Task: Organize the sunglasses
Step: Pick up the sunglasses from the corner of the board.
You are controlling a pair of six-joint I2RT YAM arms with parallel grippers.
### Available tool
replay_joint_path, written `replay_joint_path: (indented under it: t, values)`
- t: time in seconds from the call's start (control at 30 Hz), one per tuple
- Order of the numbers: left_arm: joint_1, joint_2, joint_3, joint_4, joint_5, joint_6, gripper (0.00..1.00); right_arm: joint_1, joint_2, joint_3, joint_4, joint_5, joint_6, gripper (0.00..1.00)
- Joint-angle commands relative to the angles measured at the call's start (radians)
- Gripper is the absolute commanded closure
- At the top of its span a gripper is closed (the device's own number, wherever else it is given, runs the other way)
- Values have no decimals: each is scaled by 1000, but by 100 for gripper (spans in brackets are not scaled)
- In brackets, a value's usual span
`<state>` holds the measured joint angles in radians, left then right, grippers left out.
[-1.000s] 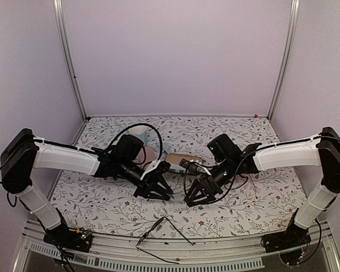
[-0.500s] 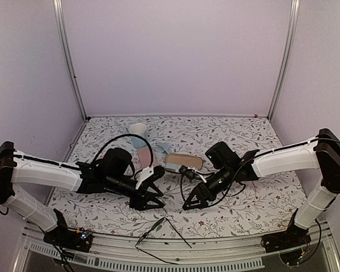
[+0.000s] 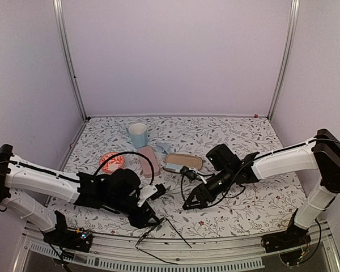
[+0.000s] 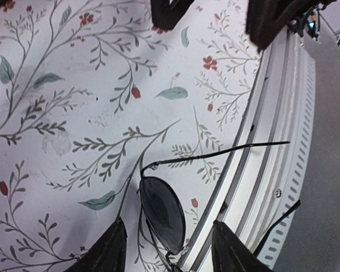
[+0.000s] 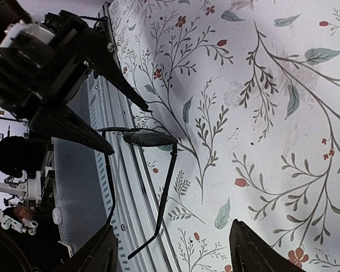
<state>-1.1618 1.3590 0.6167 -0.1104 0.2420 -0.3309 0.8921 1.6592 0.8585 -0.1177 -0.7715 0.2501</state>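
Step in hand: judged to be the pick-up of the thin black wire-frame sunglasses (image 4: 161,212) by the left gripper (image 4: 167,229).
Left gripper: fingers apart, straddling one dark oval lens, not clamped on anything.
Right gripper (image 5: 170,249): fingers apart and empty, low over the white floral-print table cover (image 4: 73,85) – the sunglasses lie ahead of its fingertips, towards the rail.
Where the sunglasses lie: directly between the left fingertips, at the cover's near edge, with the temple arms reaching out over the ribbed grey metal rail (image 4: 283,141).
How to do it well: probably descend straight, close gently on the lens rim or bridge rather than on a loose temple, then lift clear of the rail before carrying. The thin wire offers little to grip, so the squeeze should be centred.
Risk: a glancing close may nudge the frame off the edge.
Look of the sunglasses: hair-thin black frame, smoky dark lenses, temples unfolded and splayed – light and springy by appearance.
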Motion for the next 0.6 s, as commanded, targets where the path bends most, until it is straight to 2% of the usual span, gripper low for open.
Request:
replay_joint_path:
  t: [0.0,0.2,0.57]
  values:
    - [-51,75,42,-90,-55,-59,48,4,-14,-42,47,6,24,32]
    - [-91,113,58,-117,-33,-68,51,5,-19,-71,75,6,43,33]
    - [-106,165,107,-190,-41,-62,71,7,5,-68,87,-2,41,35]
